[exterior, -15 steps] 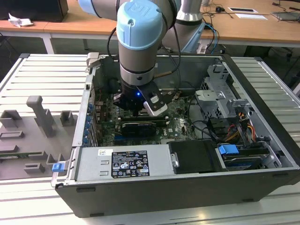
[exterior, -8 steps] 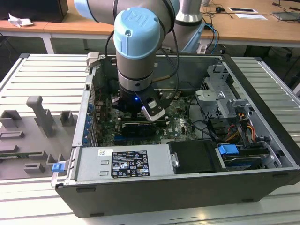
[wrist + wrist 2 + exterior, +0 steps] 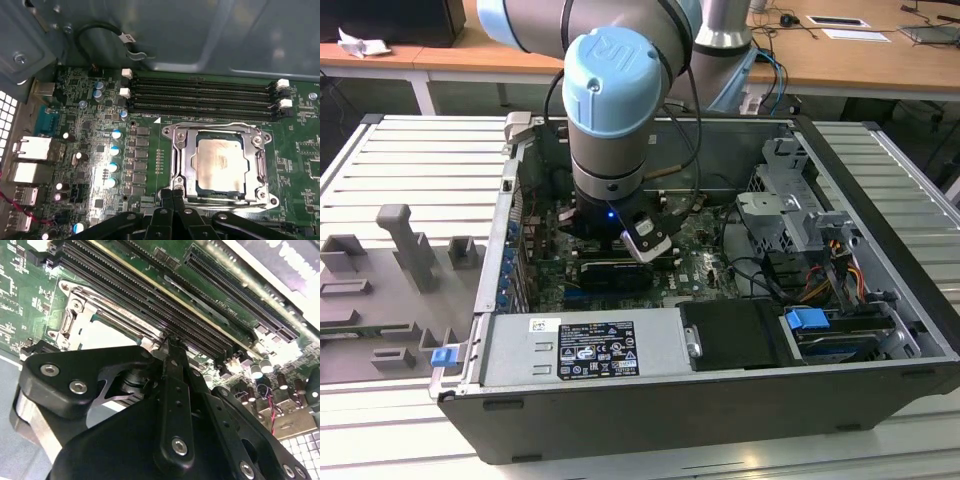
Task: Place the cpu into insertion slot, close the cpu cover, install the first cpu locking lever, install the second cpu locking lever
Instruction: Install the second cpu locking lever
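Already the cpu (image 3: 220, 165) sits in the insertion slot (image 3: 186, 170) with the cpu cover (image 3: 252, 141) lying over its edges. I hold the gripper (image 3: 171, 190) pinched narrow at the slot's edge, apparently working a locking lever.

Cpu (image 3: 220, 166) in the insertion slot (image 3: 186, 186), under the cpu cover (image 3: 182, 155), beside the memory slots (image 3: 200, 97).

You see a grey ribbed bench (image 3: 410, 160) carrying an open computer case (image 3: 720, 400), which reaches from its middle to the edge at the exterior view's right. Toward the opposite edge, grey fixture blocks (image 3: 405, 250) stand on a flat grey board on the bench, just beside the case.
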Motion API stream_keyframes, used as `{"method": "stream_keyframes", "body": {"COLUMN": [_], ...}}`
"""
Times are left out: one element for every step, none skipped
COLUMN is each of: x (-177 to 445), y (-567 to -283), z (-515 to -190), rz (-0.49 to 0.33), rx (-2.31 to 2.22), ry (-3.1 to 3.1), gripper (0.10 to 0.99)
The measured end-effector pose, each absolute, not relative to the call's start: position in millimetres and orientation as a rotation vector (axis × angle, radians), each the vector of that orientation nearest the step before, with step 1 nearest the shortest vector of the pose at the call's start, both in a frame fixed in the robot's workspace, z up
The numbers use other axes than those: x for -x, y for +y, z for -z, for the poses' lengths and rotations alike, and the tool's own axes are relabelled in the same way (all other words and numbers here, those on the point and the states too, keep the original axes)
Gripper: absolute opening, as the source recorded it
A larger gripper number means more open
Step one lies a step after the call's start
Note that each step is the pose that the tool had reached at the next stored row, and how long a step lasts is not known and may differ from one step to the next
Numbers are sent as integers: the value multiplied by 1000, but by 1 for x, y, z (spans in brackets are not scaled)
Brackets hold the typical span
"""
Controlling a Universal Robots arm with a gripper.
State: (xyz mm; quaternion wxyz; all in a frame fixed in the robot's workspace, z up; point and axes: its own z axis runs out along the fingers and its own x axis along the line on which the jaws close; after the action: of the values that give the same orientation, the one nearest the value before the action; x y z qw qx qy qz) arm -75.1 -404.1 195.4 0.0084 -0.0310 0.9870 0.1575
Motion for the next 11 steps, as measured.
{"method": "stream_keyframes", "body": {"x": [75,75,76,76,77,77,78,78,79,79,79], "y": [-404,-404,-404,-404,-404,-404,-404,-404,-404,-404,-404], "z": [-193,-192,-192,-191,-191,-193,-195,-196,-199,-201,-204], "rz": [-497,-500,-502,-503,-504,-507,-507,-506,-506,-506,-505], "rx": [97,97,97,97,97,97,97,97,97,97,97], "ry": [3084,3084,3083,3082,3082,3081,3081,3081,3082,3082,3082], "gripper": [106,106,106,106,106,106,106,106,106,106,106]}}
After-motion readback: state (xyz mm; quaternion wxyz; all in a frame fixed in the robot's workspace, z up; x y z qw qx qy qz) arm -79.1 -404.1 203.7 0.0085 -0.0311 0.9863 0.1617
